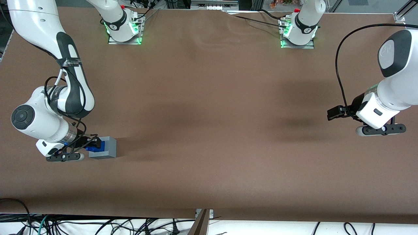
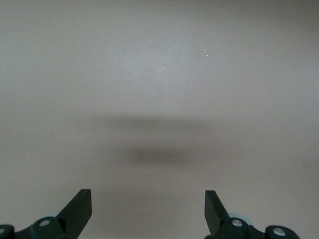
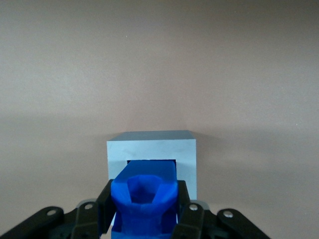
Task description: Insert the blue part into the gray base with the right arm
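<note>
The gray base (image 1: 108, 148) stands on the brown table near the working arm's end, and it also shows in the right wrist view (image 3: 152, 145). The blue part (image 1: 95, 147) sits partly in the recess in the base's top face; in the right wrist view the blue part (image 3: 144, 195) fills the square opening. My right gripper (image 1: 93, 143) is right over the base, its two black fingers (image 3: 183, 195) pressed against both sides of the blue part. The gripper (image 3: 144, 206) is shut on it.
The brown table (image 1: 209, 137) stretches wide toward the parked arm's end. Two arm bases with green lights (image 1: 123, 27) stand along the edge farthest from the front camera. Cables hang below the table's near edge (image 1: 98, 225).
</note>
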